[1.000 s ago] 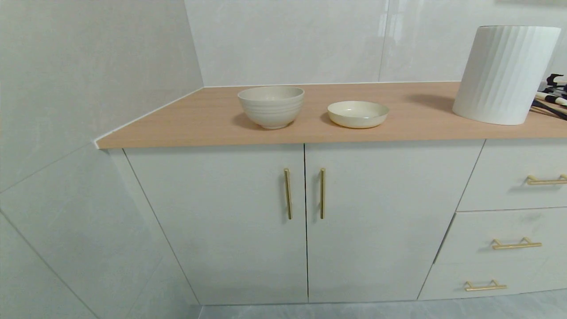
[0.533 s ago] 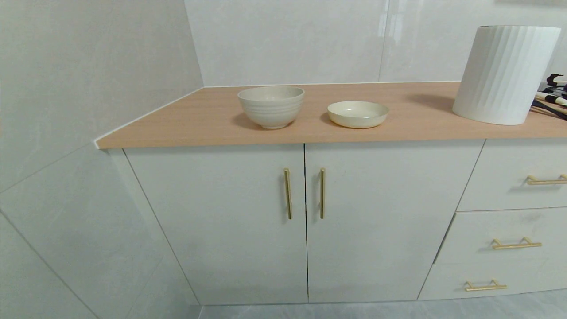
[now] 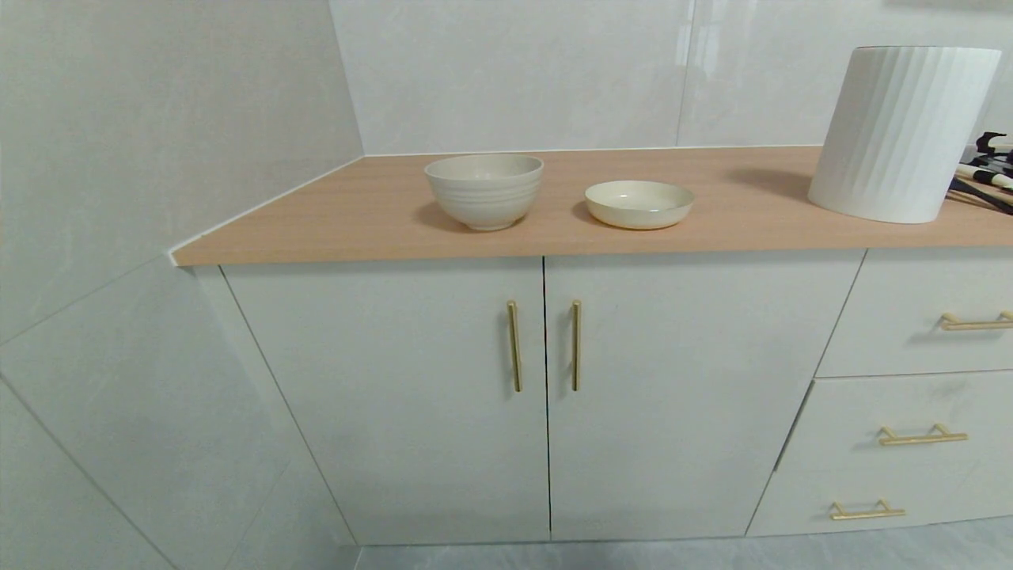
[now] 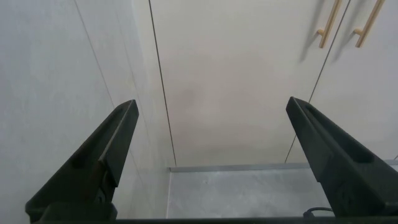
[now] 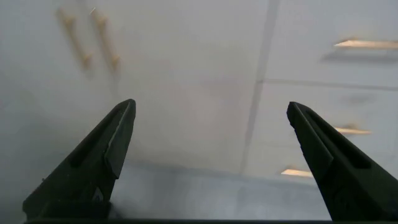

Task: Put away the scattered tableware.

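task looks unstarted: a deep bowl (image 3: 484, 190) and a shallow dish (image 3: 639, 203) sit side by side, not touching, near the front edge of the countertop (image 3: 356, 222), above shut cabinet doors (image 3: 396, 396). the next move likely calls for raising an arm to the bowl, or opening a door. the left gripper (image 4: 211, 107) and right gripper (image 5: 210, 107) hang low facing the cabinet fronts, jaws spread wide, holding nothing.

Countertop (image 3: 356, 214): a gap is lying between bowl (image 3: 484, 190) and shallow dish (image 3: 639, 203), the two standing apart; open wood is running from the dish to the tall ribbed container (image 3: 902, 131), which is blocking the right end, with dark utensils (image 3: 985, 170) lying just beyond it; side wall (image 3: 158, 119) is closing the left corner; cabinet doors (image 3: 396, 396) below are standing shut, floor (image 3: 633, 554) before them lying open
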Available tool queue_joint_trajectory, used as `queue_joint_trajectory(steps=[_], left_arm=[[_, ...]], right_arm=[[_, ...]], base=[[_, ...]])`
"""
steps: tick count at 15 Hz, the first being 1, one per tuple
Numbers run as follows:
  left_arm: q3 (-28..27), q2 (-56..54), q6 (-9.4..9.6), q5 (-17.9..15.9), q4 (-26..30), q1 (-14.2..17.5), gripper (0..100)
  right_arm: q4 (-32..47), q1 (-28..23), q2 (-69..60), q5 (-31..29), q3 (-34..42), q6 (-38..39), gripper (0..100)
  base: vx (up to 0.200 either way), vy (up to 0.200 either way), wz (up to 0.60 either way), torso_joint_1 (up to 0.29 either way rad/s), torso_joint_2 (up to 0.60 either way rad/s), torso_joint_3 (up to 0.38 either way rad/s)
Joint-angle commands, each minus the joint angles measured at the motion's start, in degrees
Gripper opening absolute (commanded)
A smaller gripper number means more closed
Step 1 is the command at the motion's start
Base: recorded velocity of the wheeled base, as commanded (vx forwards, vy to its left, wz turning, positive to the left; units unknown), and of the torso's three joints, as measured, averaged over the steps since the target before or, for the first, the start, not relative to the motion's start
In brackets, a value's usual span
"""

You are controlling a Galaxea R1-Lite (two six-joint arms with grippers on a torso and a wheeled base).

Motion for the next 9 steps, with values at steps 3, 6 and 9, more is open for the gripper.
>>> queue_joint_trajectory(steps=[3, 6, 9], left_arm=[[0.00, 0.00, 0.00, 0.01, 0.02, 0.01, 100], [0.00, 0.00, 0.00, 0.01, 0.02, 0.01, 100], [0.00, 0.00, 0.00, 0.10, 0.02, 0.01, 100]], right_arm=[[-3.10, 18.35, 44.94, 6.94, -22.58, 4.87, 100], [-13.30, 24.76, 57.15, 7.03, -24.08, 4.96, 100], [-20.68, 26.26, 67.26, 10.54, -28.21, 5.84, 100]], base=[[0.000, 0.000, 0.00, 0.000, 0.00, 0.000], [0.000, 0.000, 0.00, 0.000, 0.00, 0.000], [0.000, 0.000, 0.00, 0.000, 0.00, 0.000]])
